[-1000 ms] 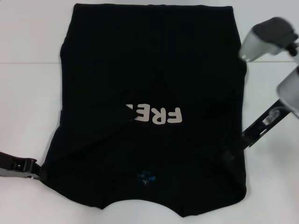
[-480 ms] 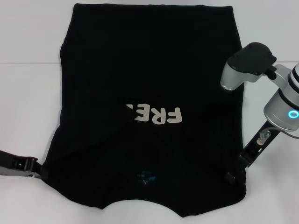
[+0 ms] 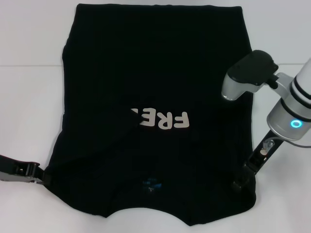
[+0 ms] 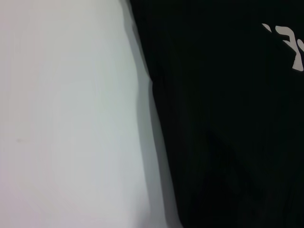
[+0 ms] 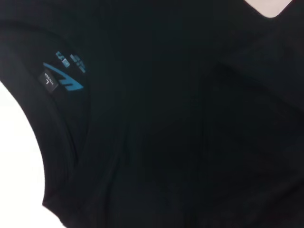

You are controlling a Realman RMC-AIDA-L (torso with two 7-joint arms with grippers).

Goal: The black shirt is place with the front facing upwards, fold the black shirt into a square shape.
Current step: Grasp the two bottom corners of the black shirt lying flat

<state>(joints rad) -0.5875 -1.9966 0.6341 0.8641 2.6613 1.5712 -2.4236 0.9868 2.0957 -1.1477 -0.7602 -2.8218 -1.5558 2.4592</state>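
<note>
The black shirt (image 3: 155, 73) lies flat on the white table (image 3: 29, 97), collar toward me, with its left side folded in over part of the white lettering (image 3: 163, 120). A small blue neck label (image 3: 151, 184) shows near the collar. My left gripper (image 3: 41, 177) sits at the shirt's near left corner, touching its edge. My right gripper (image 3: 239, 184) rests on the cloth by the near right corner. The right wrist view shows the collar and the label (image 5: 64, 78) up close. In the left wrist view the shirt (image 4: 228, 133) meets the bare table (image 4: 66, 118).
White table surface surrounds the shirt on the left, right and far sides. My right arm's grey elbow housing (image 3: 245, 73) hangs over the shirt's right edge.
My right arm has swung inward over the shirt's right edge, and its gripper has slid nearer to the near right corner. The left gripper has barely moved.
</note>
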